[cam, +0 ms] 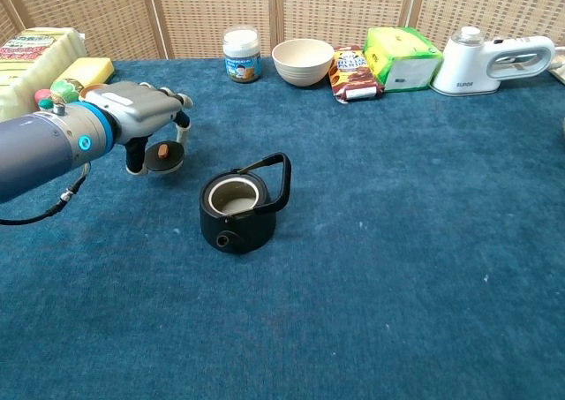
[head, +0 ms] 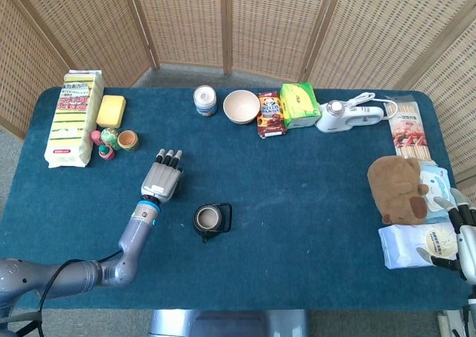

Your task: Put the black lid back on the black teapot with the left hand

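Note:
The black teapot (cam: 237,210) stands open on the blue cloth with its handle tipped back to the right; the head view shows it at centre-left (head: 210,219). To its left, my left hand (cam: 141,117) is arched over the black lid (cam: 164,155). The hand holds the lid between thumb and fingers, tilted, with the brown knob facing the chest camera. In the head view the left hand (head: 162,179) hides the lid. My right hand (head: 460,236) rests at the table's right edge, fingers apart, holding nothing.
Along the back stand a jar (cam: 241,55), a bowl (cam: 302,61), a snack bag (cam: 350,73), a green box (cam: 402,58) and a white appliance (cam: 490,60). Sponges (head: 74,117) and small toys (head: 111,139) lie far left. A plush toy (head: 400,188) and packets (head: 416,244) sit right.

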You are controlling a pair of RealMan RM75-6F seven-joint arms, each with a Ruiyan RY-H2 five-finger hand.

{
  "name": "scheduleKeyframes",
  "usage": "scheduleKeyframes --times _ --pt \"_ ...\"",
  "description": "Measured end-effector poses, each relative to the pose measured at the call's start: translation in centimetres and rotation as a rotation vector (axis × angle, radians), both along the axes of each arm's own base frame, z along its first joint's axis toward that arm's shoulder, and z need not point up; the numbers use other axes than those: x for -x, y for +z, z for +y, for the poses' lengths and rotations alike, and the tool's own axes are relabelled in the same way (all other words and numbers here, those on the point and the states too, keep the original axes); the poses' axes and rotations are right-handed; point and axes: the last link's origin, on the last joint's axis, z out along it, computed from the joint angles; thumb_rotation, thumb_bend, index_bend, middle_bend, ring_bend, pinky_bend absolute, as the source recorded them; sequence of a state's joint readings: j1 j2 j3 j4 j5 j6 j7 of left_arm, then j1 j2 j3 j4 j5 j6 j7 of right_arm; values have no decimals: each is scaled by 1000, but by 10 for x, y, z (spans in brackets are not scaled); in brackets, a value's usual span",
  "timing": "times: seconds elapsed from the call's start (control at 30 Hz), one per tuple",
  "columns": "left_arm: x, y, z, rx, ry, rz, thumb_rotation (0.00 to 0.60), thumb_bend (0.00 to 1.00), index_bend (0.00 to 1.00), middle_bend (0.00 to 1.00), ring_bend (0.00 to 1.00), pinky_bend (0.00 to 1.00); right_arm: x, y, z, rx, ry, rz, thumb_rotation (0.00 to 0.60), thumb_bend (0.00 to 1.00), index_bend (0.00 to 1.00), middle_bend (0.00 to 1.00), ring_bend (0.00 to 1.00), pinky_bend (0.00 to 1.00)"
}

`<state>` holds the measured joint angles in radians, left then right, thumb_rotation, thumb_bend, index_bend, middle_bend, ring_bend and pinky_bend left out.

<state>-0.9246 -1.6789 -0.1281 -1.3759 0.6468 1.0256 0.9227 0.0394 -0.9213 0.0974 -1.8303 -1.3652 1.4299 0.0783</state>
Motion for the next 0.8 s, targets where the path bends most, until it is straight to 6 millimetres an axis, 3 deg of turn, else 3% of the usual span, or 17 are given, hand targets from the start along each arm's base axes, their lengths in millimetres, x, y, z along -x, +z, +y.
scheduleKeyframes --times 0.3,0.53,0.8 --pt "-13 31 -5 -24 -11 -136 600 251 405 0 0 48 0 -2 0 -6 0 3 597 83 160 21 0 0" --pt "-29 52 -21 3 -40 -217 600 251 405 0 0 48 -2 -5 0 -16 3 6 600 83 160 21 0 0" --pt "-40 54 -51 83 -128 -227 600 251 405 0 0 48 -2 -5 0 -14 3 4 599 82 160 21 0 0"
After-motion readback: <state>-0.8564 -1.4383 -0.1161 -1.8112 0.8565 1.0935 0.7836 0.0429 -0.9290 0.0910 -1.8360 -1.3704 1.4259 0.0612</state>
